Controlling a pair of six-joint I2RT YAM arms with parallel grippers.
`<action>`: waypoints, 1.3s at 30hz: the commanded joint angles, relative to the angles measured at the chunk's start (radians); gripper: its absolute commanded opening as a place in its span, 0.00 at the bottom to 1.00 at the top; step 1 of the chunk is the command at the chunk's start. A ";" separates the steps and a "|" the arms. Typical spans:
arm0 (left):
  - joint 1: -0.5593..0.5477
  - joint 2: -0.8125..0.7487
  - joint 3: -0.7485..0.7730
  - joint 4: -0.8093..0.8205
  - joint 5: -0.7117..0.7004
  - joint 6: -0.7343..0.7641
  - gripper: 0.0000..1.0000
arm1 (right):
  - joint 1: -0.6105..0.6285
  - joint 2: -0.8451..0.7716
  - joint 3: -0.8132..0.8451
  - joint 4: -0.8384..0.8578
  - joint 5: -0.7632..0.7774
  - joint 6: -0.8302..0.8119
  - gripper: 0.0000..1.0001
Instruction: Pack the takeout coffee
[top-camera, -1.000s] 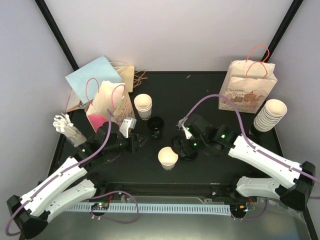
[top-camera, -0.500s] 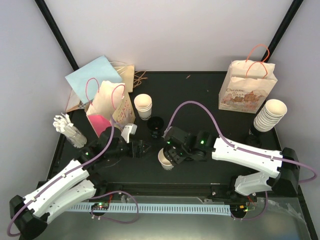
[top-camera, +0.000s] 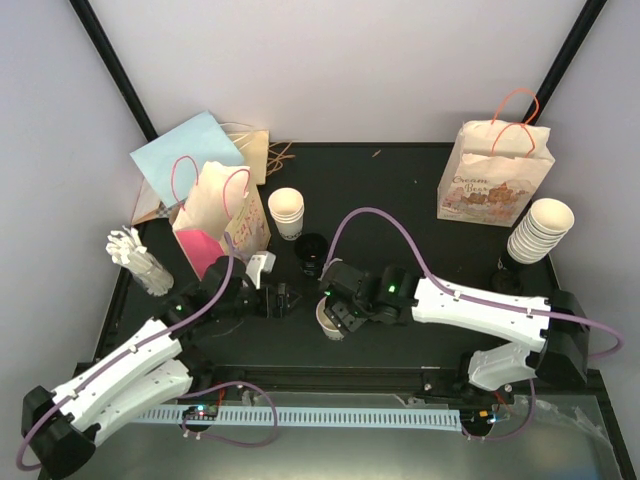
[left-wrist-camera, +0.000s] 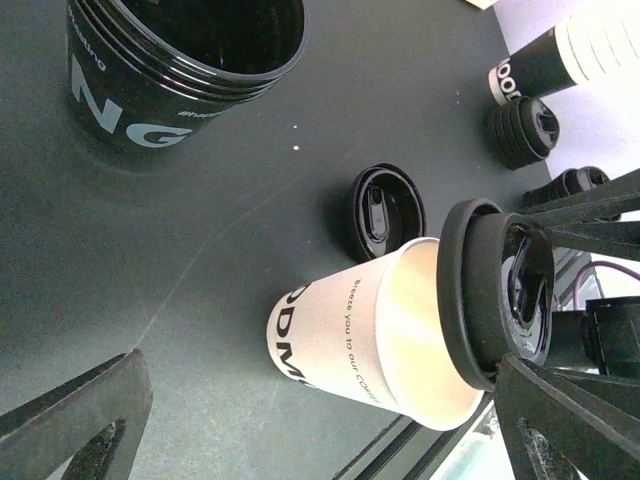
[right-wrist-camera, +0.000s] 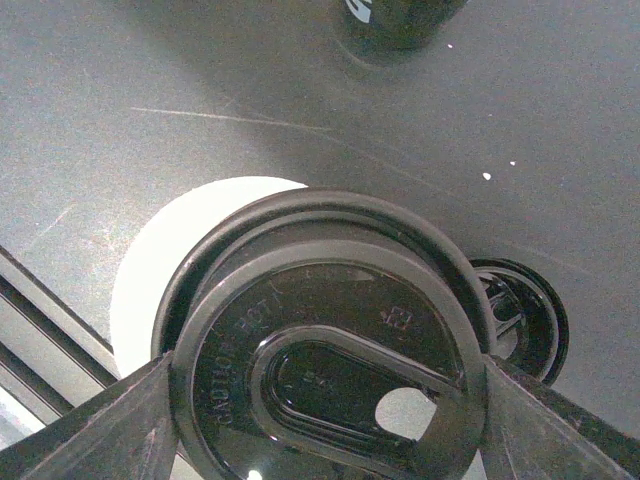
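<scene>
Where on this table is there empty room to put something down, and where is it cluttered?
Bare table lies at the back, between the white cup stack and the printed paper bag. Crowded: the left corner with the gift bags, and the centre around the paper cup and black cups.

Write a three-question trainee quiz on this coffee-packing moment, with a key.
1. True or false: the black lid held in the right fingers is pressed down all round on the white cup.
2. Choose one: what lies flat on the table right beside that cup? A) a second black lid B) a spoon C) a folded napkin
3. Short answer: are the left fingers gripping anything?

Key
1. False. The lid sits off-centre at the cup's mouth, and part of the rim shows uncovered.
2. A.
3. No. They are spread wide with nothing between them.
</scene>
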 joint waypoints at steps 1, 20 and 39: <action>0.004 0.014 -0.006 0.028 0.019 -0.003 0.96 | 0.021 0.018 0.033 0.001 0.049 0.008 0.78; 0.004 0.084 -0.060 0.168 0.159 -0.049 0.62 | 0.055 0.066 0.066 -0.016 0.065 0.000 0.78; 0.004 0.111 -0.074 0.203 0.192 -0.055 0.57 | 0.055 0.076 0.044 0.011 0.003 0.008 0.78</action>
